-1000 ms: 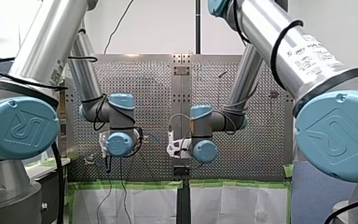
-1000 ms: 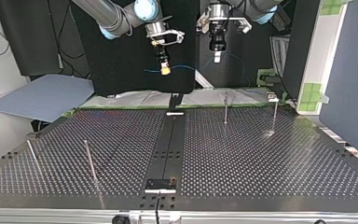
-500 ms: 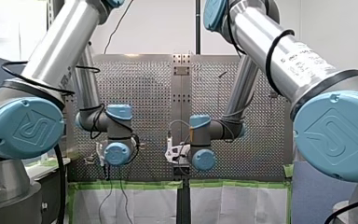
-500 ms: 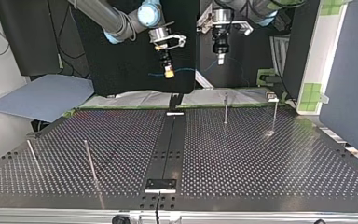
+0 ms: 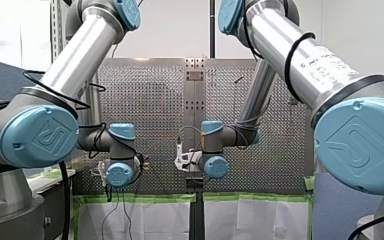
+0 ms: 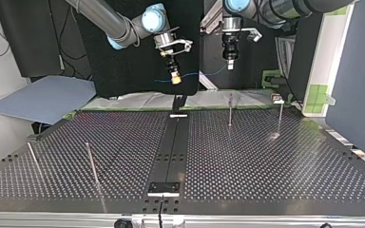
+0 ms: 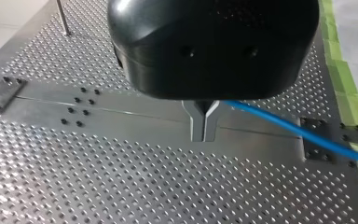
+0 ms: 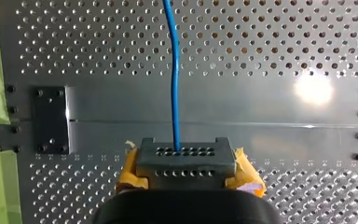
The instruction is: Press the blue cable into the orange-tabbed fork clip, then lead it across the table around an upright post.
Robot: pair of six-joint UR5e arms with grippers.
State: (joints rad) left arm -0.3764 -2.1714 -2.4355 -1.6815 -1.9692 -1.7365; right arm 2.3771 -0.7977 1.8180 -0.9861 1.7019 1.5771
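Blue cable runs from my left jaws to my right jaws, both clenched on it above the table.

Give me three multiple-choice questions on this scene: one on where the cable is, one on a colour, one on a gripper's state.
1. Where is the cable? A flat on the table; B strung between my right gripper and my left gripper; C wound round a post.
2. What colour are my right gripper's pads? A yellow; B green; C red.
3. How do my left gripper's fingers stand? A spread wide; B shut on the cable; C shut on nothing.
1 B: the top view shows it spanning both in the air.
2 A: the right wrist view shows yellow.
3 B: the left wrist view shows them together, the cable leading off.
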